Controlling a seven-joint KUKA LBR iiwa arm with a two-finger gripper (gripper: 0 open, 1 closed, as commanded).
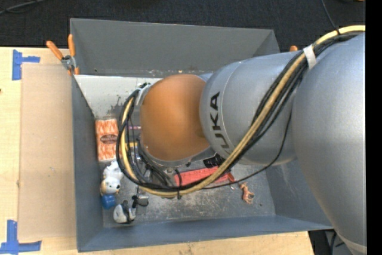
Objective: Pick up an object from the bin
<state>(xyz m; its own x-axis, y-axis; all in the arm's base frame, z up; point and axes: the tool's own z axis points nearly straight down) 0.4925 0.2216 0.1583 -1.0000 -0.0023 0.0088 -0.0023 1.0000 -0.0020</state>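
Note:
My gripper (156, 171) shows as a dark body under the arm's orange cover, low over the bin's left half. Just right of it a flat red thing (202, 176) lies on the floor, partly under the cables. To its left stands a small white figure with a blue base (110, 184). Below that lies a small white and black thing (124, 212). An orange and pink patterned packet (107, 139) rests against the left wall, further up.
A small curled orange-brown piece (246, 193) lies on the floor at the lower right. The arm and its cable loops cover the middle and right of the bin. The bin's walls slope inwards.

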